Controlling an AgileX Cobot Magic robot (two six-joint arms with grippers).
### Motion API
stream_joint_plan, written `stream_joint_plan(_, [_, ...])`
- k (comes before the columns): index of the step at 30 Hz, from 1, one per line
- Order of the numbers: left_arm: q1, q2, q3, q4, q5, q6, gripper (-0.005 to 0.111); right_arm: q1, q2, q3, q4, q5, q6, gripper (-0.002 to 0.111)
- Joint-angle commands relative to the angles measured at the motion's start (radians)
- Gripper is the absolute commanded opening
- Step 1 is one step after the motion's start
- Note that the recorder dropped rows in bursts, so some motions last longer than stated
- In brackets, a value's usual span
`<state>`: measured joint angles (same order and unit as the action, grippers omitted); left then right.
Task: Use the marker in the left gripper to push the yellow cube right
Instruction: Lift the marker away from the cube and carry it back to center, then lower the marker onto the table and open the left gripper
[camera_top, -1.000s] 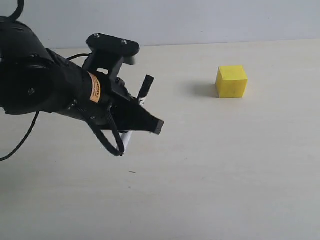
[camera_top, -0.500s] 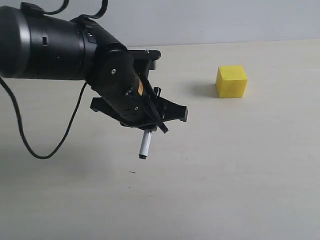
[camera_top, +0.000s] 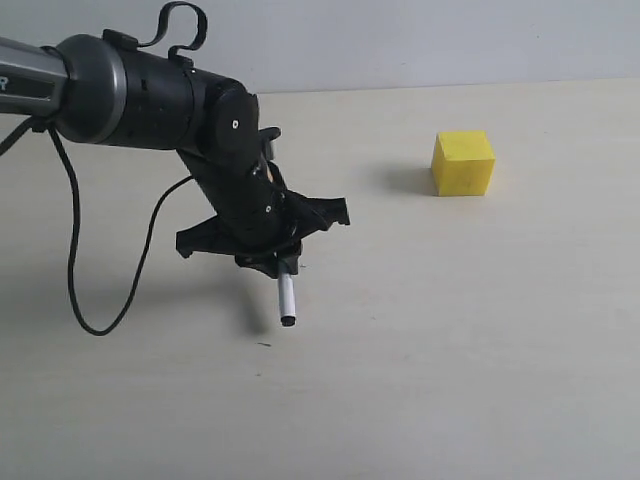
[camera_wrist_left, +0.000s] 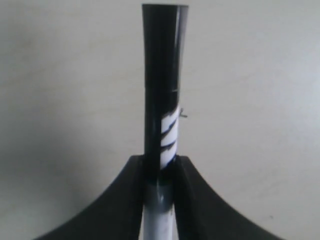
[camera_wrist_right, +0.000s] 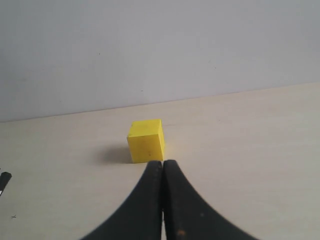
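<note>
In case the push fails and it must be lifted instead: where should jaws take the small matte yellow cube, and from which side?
Grip the small matte yellow cube across two opposite upright faces, near mid-height, coming straight down from above. It sits flat on the pale tabletop, so its flat, parallel sides stand exposed and square to descending jaws.

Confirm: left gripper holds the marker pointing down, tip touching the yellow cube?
Not touching. The left gripper holds the marker pointing down, but its tip is well clear of the yellow cube, with bare table between them in the exterior view.
</note>
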<state>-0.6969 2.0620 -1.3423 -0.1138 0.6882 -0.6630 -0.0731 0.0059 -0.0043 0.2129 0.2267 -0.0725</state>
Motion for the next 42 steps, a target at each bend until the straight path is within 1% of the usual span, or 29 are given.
stream_joint_plan(1, [-0.001,-0.003,-0.013,-0.035,-0.055,0.025,0.0,-0.003,-0.006,0.004,-0.003,-0.004,-0.004,0.0])
stream_joint_plan(5, [-0.001,0.008,-0.03,-0.035,-0.005,0.053,0.0,-0.003,-0.006,0.004,-0.003,-0.004,-0.004,0.0])
stream_joint_plan(11, [-0.001,0.033,-0.032,-0.085,-0.024,0.098,0.0,-0.003,-0.006,0.004,-0.003,-0.004,-0.004,0.0])
stream_joint_plan(22, [-0.001,0.069,-0.036,-0.088,-0.028,0.109,0.0,-0.003,-0.006,0.004,-0.003,-0.004,-0.004,0.0])
stream_joint_plan(26, [-0.001,0.07,-0.083,-0.088,0.013,0.109,0.0,-0.003,-0.006,0.004,-0.003,-0.004,-0.004,0.0])
stream_joint_plan(28, [-0.001,0.07,-0.092,-0.088,0.031,0.109,0.007,-0.003,-0.006,0.004,-0.003,-0.004,-0.004,0.0])
stream_joint_plan(31, [-0.001,0.079,-0.092,-0.088,0.033,0.109,0.026,-0.003,-0.006,0.004,-0.003,-0.004,-0.004,0.0])
stream_joint_plan(32, [-0.001,0.079,-0.092,-0.09,0.031,0.109,0.03,-0.003,-0.006,0.004,-0.003,-0.004,-0.004,0.0])
stream_joint_plan(33, [-0.001,0.079,-0.092,-0.093,0.029,0.109,0.031,-0.003,-0.006,0.004,-0.003,-0.004,-0.004,0.0])
stream_joint_plan(42, [-0.001,0.079,-0.092,-0.099,0.025,0.109,0.031,-0.003,-0.006,0.004,-0.003,-0.004,-0.004,0.0])
